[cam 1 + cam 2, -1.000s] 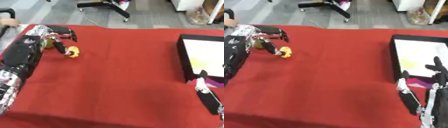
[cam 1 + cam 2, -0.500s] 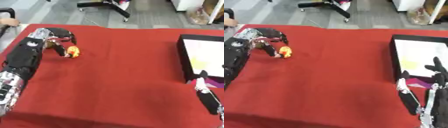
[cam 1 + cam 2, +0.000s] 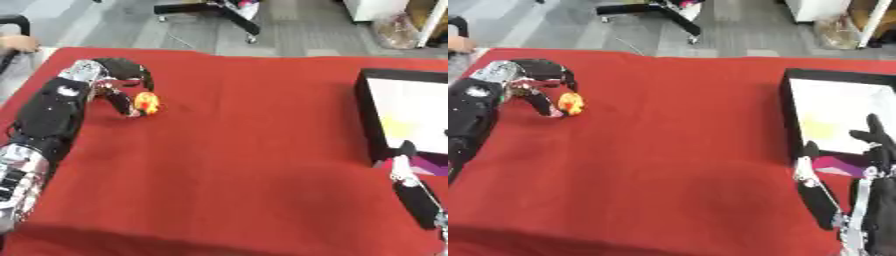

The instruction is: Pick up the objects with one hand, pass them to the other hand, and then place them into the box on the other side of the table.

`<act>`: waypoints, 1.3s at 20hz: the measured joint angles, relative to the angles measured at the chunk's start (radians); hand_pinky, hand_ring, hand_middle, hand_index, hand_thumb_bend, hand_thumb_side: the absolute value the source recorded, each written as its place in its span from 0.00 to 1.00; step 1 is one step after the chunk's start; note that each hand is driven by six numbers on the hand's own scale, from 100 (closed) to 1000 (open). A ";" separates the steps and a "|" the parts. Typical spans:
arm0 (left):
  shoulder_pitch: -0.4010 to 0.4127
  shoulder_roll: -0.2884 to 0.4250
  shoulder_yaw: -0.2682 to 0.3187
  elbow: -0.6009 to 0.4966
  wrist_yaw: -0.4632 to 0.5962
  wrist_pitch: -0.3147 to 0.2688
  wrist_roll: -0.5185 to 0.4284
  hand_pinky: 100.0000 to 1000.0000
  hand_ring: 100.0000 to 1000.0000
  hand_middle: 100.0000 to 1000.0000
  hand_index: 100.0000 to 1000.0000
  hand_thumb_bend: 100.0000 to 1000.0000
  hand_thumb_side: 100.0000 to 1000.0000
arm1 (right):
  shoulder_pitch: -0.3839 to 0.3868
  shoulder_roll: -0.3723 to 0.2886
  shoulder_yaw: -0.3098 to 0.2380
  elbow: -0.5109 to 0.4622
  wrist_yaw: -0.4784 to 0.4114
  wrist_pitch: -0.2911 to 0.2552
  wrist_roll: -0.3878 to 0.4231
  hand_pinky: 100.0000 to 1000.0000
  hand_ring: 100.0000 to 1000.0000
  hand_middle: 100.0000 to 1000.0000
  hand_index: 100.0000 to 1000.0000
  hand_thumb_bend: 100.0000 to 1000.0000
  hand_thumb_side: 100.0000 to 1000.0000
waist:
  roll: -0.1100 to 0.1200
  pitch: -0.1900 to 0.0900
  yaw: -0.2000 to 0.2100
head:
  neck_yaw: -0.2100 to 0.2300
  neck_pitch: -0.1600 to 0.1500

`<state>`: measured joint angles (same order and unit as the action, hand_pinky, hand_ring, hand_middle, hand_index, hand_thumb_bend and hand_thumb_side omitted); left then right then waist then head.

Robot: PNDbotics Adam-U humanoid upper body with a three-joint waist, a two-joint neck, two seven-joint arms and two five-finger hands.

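The small orange-and-yellow rounded toy [image 3: 146, 102] could squirt out sideways across the red cloth-covered table [image 3: 245, 150] if the curled fingers close unevenly, since it sits at their tips rather than deep in the palm. It lies at about ten o'clock on the table, touching the left hand [image 3: 112, 85], which curls around it from the left. The right hand [image 3: 874, 200] rests released at four o'clock, beside the black-walled box [image 3: 786, 107].
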<state>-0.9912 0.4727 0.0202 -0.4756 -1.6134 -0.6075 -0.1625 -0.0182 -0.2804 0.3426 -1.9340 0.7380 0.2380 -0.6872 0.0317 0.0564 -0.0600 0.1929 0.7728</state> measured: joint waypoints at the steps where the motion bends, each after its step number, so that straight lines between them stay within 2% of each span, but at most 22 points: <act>1: 0.000 0.000 0.000 0.001 -0.003 0.001 0.004 0.82 0.68 0.64 0.76 0.34 0.34 | 0.000 0.000 0.000 0.001 0.000 0.000 0.000 0.69 0.90 0.67 0.97 0.13 0.42 | 0.000 0.000 0.000 | 0.000 0.000; 8: 0.005 0.000 0.001 0.003 -0.026 0.009 0.031 0.79 0.64 0.59 0.72 0.35 0.33 | 0.000 0.000 0.000 0.005 0.000 0.000 0.000 0.69 0.90 0.67 0.97 0.13 0.42 | -0.001 0.001 0.000 | 0.001 0.000; 11: 0.006 0.000 0.002 0.003 -0.035 0.017 0.063 0.76 0.58 0.53 0.68 0.35 0.31 | 0.000 0.000 0.000 0.005 0.000 0.000 0.000 0.69 0.90 0.67 0.97 0.12 0.43 | -0.002 0.001 0.000 | 0.002 0.000; 16: 0.007 -0.005 0.006 0.005 -0.051 0.032 0.120 0.75 0.56 0.50 0.66 0.33 0.30 | -0.001 0.001 0.000 0.005 0.000 0.000 0.000 0.69 0.90 0.67 0.97 0.12 0.43 | -0.004 0.007 -0.001 | 0.003 0.000; 22: 0.008 -0.008 0.008 0.013 -0.074 0.042 0.146 0.74 0.52 0.46 0.62 0.31 0.28 | -0.003 0.004 0.000 0.005 0.000 0.000 0.000 0.69 0.90 0.67 0.97 0.12 0.43 | -0.007 0.014 -0.003 | 0.004 0.000; 24: 0.008 -0.008 0.010 0.013 -0.080 0.044 0.150 0.72 0.49 0.43 0.58 0.28 0.27 | -0.006 0.008 0.000 0.005 0.000 0.000 0.000 0.69 0.90 0.67 0.97 0.12 0.43 | -0.008 0.016 -0.003 | 0.004 0.000; 26: 0.008 -0.008 0.012 0.013 -0.084 0.044 0.154 0.69 0.43 0.36 0.51 0.19 0.23 | -0.006 0.009 0.000 0.005 0.000 0.000 -0.001 0.69 0.90 0.67 0.97 0.12 0.43 | -0.009 0.018 -0.004 | 0.004 0.000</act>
<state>-0.9835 0.4644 0.0323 -0.4626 -1.6976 -0.5631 -0.0083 -0.0239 -0.2709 0.3426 -1.9292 0.7379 0.2382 -0.6879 0.0229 0.0747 -0.0638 0.1970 0.7728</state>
